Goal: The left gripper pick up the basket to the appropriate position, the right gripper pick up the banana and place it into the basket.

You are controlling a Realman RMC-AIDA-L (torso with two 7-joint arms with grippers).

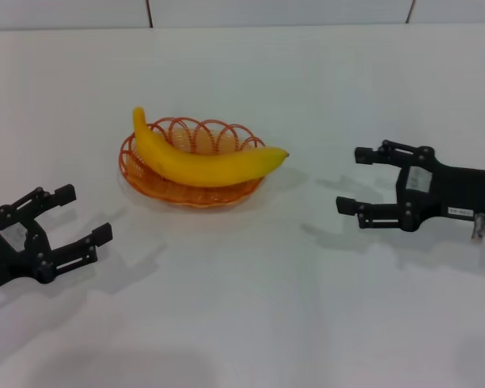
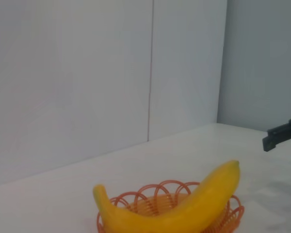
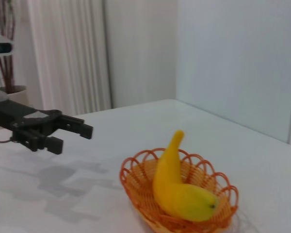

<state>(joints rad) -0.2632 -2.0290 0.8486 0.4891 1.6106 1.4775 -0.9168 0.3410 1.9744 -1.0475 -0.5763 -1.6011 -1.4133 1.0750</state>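
Note:
The yellow banana [image 1: 202, 159] lies across the orange wire basket [image 1: 145, 182] in the middle of the white table, its ends over the rim. It also shows in the left wrist view [image 2: 184, 206] and the right wrist view [image 3: 177, 187], lying in the basket [image 2: 155, 194] [image 3: 136, 182]. My left gripper [image 1: 81, 214] is open and empty at the near left, apart from the basket. My right gripper [image 1: 357, 179] is open and empty at the right, a hand's width from the banana's tip. The left gripper shows far off in the right wrist view [image 3: 72, 138].
The white table [image 1: 250, 323] stretches all around the basket. A white panelled wall [image 1: 226, 12] runs along the table's far edge. One finger of the right gripper [image 2: 281, 136] shows at the edge of the left wrist view.

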